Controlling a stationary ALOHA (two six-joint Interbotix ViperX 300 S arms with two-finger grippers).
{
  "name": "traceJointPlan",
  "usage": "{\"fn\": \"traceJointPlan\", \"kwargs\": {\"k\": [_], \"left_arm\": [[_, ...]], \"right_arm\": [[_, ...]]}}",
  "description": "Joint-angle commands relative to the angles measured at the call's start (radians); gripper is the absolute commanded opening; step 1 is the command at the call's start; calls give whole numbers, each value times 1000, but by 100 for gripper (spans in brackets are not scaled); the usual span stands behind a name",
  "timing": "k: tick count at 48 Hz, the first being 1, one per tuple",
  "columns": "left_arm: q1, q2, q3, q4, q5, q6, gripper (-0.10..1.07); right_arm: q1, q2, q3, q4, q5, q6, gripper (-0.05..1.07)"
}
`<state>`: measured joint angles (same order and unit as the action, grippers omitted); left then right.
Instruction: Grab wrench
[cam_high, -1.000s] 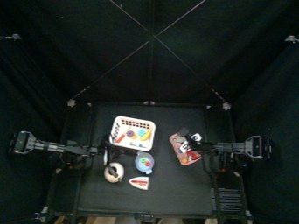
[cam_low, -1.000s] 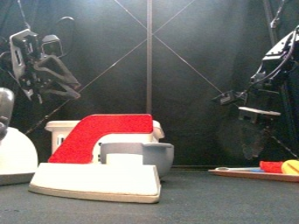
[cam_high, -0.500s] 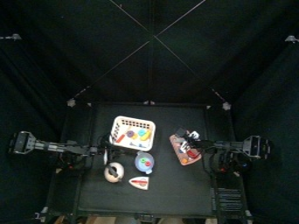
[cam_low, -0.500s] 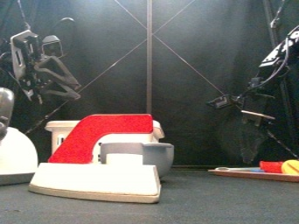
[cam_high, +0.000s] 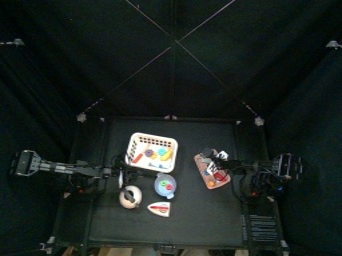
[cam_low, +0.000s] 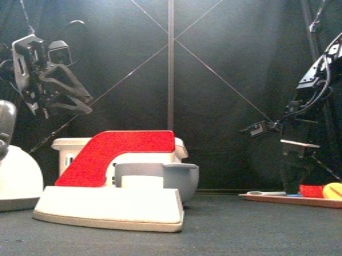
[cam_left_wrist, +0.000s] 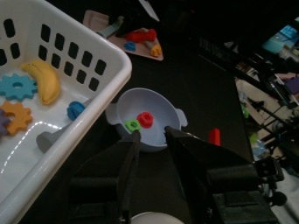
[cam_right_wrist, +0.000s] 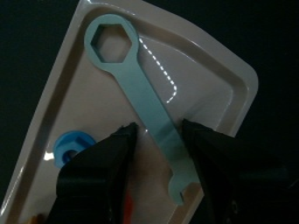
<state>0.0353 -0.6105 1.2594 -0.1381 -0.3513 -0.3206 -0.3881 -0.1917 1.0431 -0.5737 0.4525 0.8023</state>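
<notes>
Now we are looking down between the right gripper's (cam_right_wrist: 158, 133) parted jaws, and they are standing either side of the wrench's (cam_right_wrist: 149, 94) shaft. The wrench is lying flat on the tray (cam_right_wrist: 225, 68), ring end pointing away from us, with a blue disc (cam_right_wrist: 73, 145) beside it. Over the last second the right arm has been lowering towards the tray, so we are judging this as lining up at the handle, not yet a grip. The jaws are down at the level of the tray. Farther off, the left arm is resting over the basket (cam_left_wrist: 70, 54) and bowl (cam_left_wrist: 145, 108), its gripper (cam_left_wrist: 153, 133) spread and empty.
</notes>
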Motion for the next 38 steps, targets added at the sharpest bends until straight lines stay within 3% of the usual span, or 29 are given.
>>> {"fn": "traceJointPlan", "kwargs": {"k": [1, 18, 27, 38], "left_arm": [[2, 0, -11, -2, -9, 3, 72], [2, 0, -9, -2, -9, 3, 72], [0, 0, -9, -2, -9, 3, 72], [2, 0, -8, -2, -9, 0, 72]], "right_arm": [[-11, 2, -5, -2, 0, -2, 81], [-9, -8, -3, -2, 18, 0, 58], [-9, -57, -15, -2, 41, 3, 57], [-9, -178, -17, 9, 41, 14, 57]]}}
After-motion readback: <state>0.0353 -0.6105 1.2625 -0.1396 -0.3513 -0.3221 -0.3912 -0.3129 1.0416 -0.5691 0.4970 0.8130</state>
